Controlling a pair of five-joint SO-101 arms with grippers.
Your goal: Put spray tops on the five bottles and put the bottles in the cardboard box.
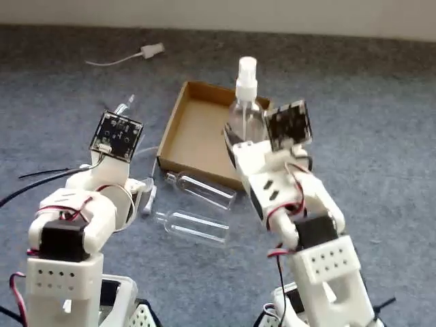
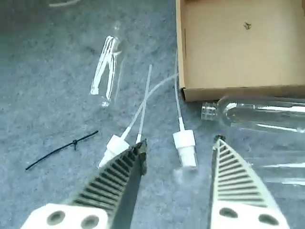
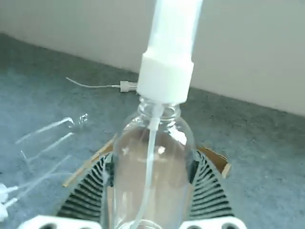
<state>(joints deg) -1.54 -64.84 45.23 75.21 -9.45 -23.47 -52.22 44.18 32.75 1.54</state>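
Observation:
My right gripper [image 3: 152, 164] is shut on a clear bottle [image 3: 153, 157] that carries a white spray top [image 3: 167, 71]. It holds this bottle [image 1: 245, 114] upright above the right edge of the cardboard box [image 1: 193, 133]. My left gripper [image 2: 179, 141] is open, well above the carpet, with a loose spray top [image 2: 185, 149] lying below its fingertips. A second loose spray top [image 2: 114, 145] lies near the first. Two uncapped bottles [image 1: 202, 189] [image 1: 193, 227] lie in front of the box. Another bottle [image 2: 107, 71] lies left of it.
One more spray top [image 1: 148, 50] with its tube lies far back on the grey carpet [image 1: 381, 122]. A black cable tie [image 2: 62, 150] lies near the left gripper. The box floor [image 2: 238, 47] is bare. A pale wall runs along the far edge.

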